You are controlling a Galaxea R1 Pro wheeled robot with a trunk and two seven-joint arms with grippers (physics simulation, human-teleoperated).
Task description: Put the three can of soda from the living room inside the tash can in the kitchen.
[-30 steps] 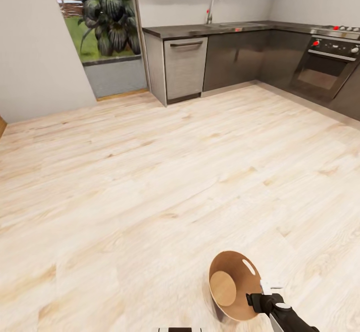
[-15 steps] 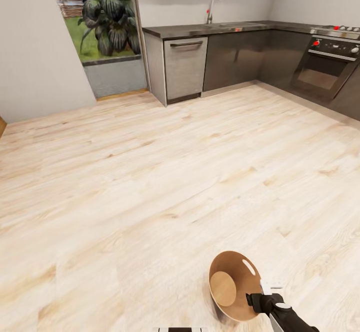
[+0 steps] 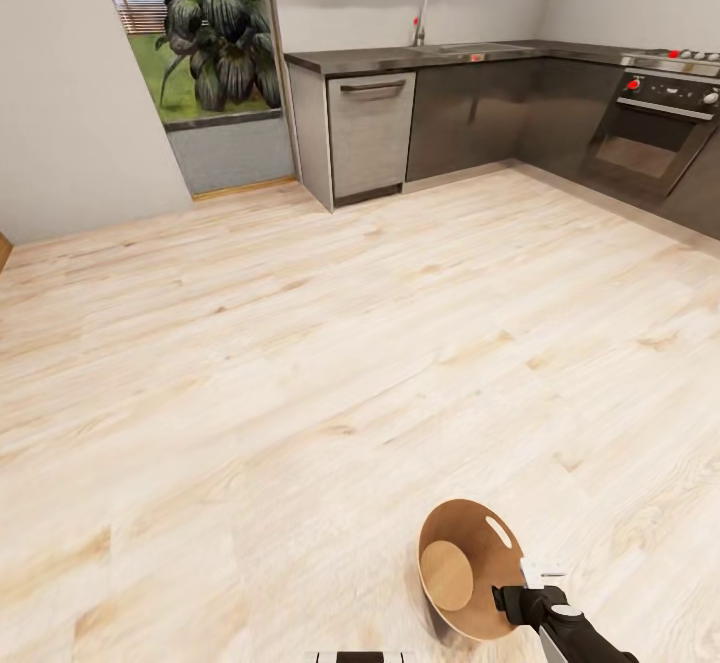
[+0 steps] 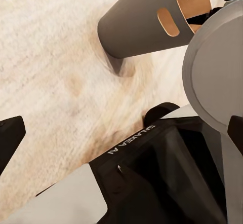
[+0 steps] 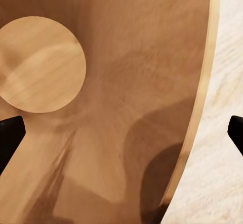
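Room: the kitchen, with grey cabinet fronts (image 3: 470,118), a dark countertop (image 3: 420,58), a tap (image 3: 423,18) over the sink and an oven (image 3: 650,133) at the right.
Floor: pale wood planks (image 3: 300,363), wide and bare in the head view.
Doorway: opening at the back left, with a large green plant (image 3: 215,28) outside.
Tash can: the tash can (image 3: 465,568) is near the lower edge of the head view, standing on the floor, its brown inside and round bottom seen from above; oval hand-hole near the rim.
Right gripper: the right gripper (image 3: 522,598) is open wide around the can's rim, one finger inside and one outside.
Left gripper: the left gripper (image 4: 121,133) has its fingertips at the frame's two edges, spread wide, nothing between them.
Left wrist view: the can's outer wall (image 4: 142,24) looks grey here and stands on the planks.
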